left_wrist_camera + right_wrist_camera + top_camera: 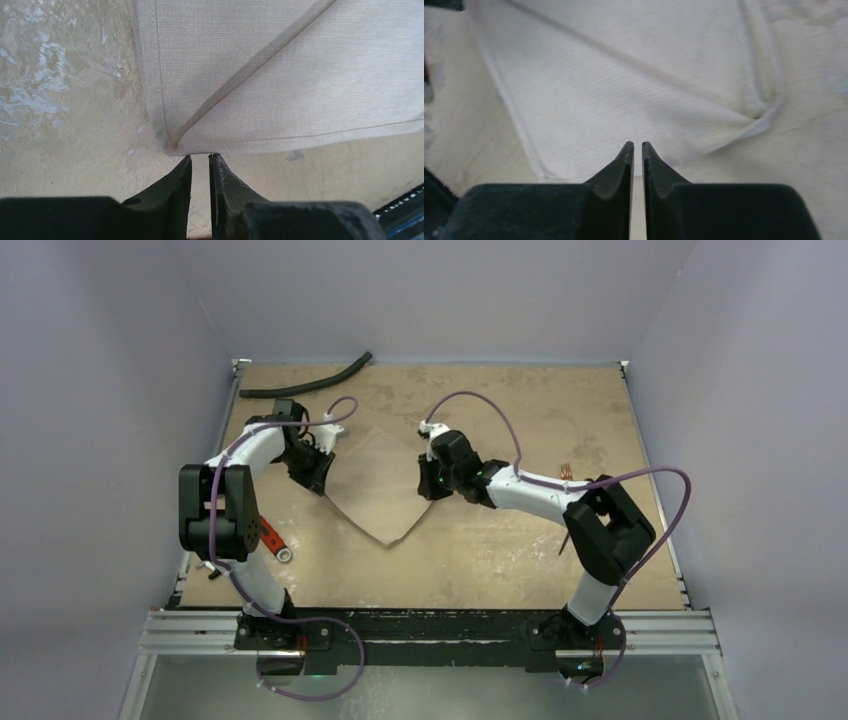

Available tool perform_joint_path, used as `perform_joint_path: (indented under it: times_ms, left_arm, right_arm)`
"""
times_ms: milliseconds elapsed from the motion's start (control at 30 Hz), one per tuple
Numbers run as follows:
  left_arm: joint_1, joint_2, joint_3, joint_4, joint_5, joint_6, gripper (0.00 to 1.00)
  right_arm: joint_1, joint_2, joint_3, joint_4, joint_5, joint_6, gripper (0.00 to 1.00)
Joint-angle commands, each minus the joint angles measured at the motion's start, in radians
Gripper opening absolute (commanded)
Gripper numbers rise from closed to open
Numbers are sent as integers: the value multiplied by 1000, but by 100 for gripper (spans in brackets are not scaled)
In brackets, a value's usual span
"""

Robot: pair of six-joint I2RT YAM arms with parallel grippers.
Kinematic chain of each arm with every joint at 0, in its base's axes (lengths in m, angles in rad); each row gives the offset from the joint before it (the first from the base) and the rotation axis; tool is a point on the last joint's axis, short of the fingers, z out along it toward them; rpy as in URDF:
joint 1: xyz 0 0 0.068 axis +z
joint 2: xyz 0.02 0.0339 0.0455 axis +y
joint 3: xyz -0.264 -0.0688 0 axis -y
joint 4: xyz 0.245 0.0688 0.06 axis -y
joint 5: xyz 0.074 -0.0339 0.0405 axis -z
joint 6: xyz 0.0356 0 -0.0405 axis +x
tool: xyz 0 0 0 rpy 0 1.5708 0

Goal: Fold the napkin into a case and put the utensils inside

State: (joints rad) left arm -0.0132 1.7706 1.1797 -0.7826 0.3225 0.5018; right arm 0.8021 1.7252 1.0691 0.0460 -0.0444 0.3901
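Mid-fold. Napkin (378, 490) sits mid-table (520, 540), partly folded, point at 6 o'clock. My left claw (200, 159) is cracked apart and empty, tips at its 9 o'clock corner. My right claw (634, 145) is clenched, empty, over the cloth. Next, probably: regrip, fold again. Fork (566, 472) waits at 3 o'clock.

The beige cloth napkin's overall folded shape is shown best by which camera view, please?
The top external view: the whole beige cloth napkin shows, tapering to a point. The left wrist view shows only one folded corner, the right wrist view only a close patch.
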Motion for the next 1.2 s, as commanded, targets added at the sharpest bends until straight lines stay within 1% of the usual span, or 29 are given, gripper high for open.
perform_joint_path:
  times_ms: [0,33,67,133,167,233,333,400,433,567,633,767,867,967,1167]
  left_arm:
    - [10,-44,100,-168,71,70,20]
    - [11,-45,115,-214,79,85,22]
    - [11,-45,131,-253,89,106,23]
    - [10,-42,160,-317,105,145,25]
    - [11,-38,169,-342,107,165,26]
    - [10,-36,187,-379,96,199,29]
    - [10,-31,217,-379,84,201,29]
    - [2,-10,251,-321,103,141,27]
    - [-8,7,271,-284,109,83,24]
    - [-66,93,339,-100,86,-54,19]
    - [-87,158,383,-42,66,-89,17]
    - [-99,259,464,5,72,-122,14]
    - [-102,296,474,63,56,-132,13]
    - [-102,316,468,96,46,-132,12]
    - [-103,326,404,136,17,-118,8]
  right_arm:
    - [-61,3,70,-96,11,34,29]
    - [-68,-4,68,-107,28,41,40]
    - [-76,-11,64,-117,38,49,46]
    - [-95,-25,52,-130,41,67,55]
    - [-105,-30,42,-132,41,77,56]
    - [-141,-33,24,-130,34,110,54]
    - [-163,-21,-2,-98,-18,148,50]
    - [-165,-4,-9,-64,-62,171,49]
    - [-165,4,-8,-51,-78,178,49]
    - [-166,37,13,-32,-47,206,45]
    - [-165,46,23,-30,-37,210,43]
    - [-165,69,34,-37,-28,216,39]
    - [-166,82,39,-44,19,220,37]
    - [-165,57,20,-32,70,238,36]
    - [-165,51,16,-30,110,253,31]
